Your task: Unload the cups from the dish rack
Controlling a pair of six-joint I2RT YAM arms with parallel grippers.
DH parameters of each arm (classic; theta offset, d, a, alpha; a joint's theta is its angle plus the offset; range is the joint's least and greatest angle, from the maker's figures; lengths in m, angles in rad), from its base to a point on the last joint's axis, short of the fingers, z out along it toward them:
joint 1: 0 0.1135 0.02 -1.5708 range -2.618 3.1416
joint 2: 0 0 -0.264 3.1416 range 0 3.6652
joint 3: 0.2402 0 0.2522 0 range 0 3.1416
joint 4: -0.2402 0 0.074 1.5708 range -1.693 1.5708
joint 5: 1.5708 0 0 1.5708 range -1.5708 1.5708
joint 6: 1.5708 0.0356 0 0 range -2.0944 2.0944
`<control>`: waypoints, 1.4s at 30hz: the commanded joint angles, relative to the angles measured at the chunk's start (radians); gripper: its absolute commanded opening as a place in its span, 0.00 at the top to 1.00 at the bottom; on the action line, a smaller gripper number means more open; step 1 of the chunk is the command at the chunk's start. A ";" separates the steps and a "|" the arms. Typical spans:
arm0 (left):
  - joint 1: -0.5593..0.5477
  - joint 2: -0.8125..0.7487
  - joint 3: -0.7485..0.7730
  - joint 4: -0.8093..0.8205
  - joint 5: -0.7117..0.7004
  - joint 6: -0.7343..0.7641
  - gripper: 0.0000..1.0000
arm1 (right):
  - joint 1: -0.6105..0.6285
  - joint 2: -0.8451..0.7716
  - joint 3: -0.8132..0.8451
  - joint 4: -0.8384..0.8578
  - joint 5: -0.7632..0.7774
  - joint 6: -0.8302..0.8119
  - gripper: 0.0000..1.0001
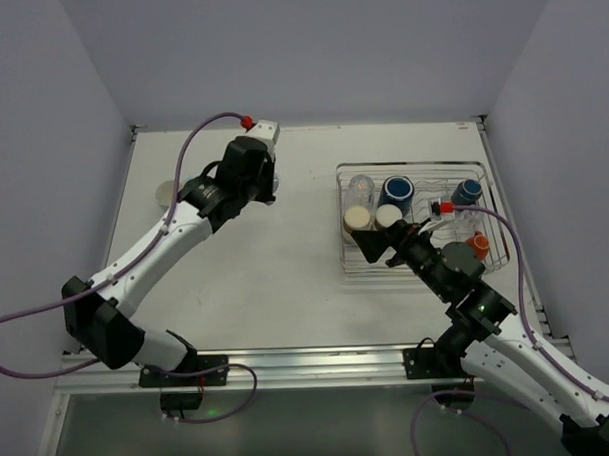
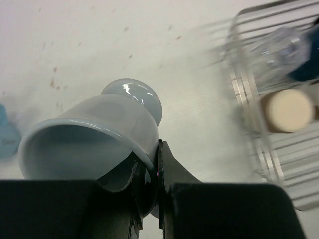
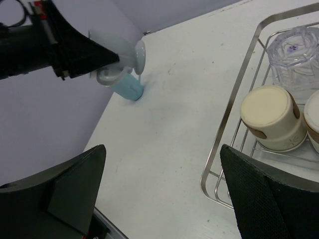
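Inside left pincer point(image 2: 149, 160) — pale cup point(image 2: 94, 127) rim pinched, cup tilted, right pincer point(image 3: 162, 154) spread

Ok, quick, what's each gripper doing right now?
Left gripper: shut on a pale blue cup.
Right gripper: open, holding nothing, at the edge of the dish rack.

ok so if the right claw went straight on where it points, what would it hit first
Nothing close: bare table lies ahead of the right claw. Farther along that line is the left claw holding a pale cup, though depth is unclear.
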State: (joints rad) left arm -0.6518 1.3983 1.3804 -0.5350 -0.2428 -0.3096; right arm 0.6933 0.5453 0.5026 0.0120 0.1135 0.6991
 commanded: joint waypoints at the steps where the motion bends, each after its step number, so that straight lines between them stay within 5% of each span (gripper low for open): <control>1: 0.101 0.080 0.092 -0.178 -0.086 0.119 1.00 | 0.000 0.001 0.042 -0.075 0.035 -0.044 0.01; 12: 0.322 0.329 0.074 -0.141 0.014 0.152 1.00 | 0.000 -0.008 0.008 -0.101 -0.006 -0.061 0.01; 28: 0.379 0.492 0.129 -0.154 -0.033 0.150 1.00 | 0.002 0.025 -0.003 -0.092 -0.031 -0.064 0.01; 34: 0.380 0.521 0.144 -0.166 -0.082 0.152 0.86 | 0.000 0.042 0.007 -0.096 -0.032 -0.064 0.01; 37: 0.380 0.516 0.143 -0.164 -0.084 0.145 0.54 | 0.002 0.054 0.020 -0.118 0.007 -0.078 0.01; 42: 0.380 0.455 0.146 -0.152 -0.087 0.135 0.33 | 0.002 0.100 0.082 -0.185 0.072 -0.101 0.01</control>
State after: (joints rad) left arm -0.2813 1.9205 1.4845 -0.7013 -0.3061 -0.1814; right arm 0.6937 0.6193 0.5175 -0.1417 0.1219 0.6304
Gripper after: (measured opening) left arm 0.658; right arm 0.990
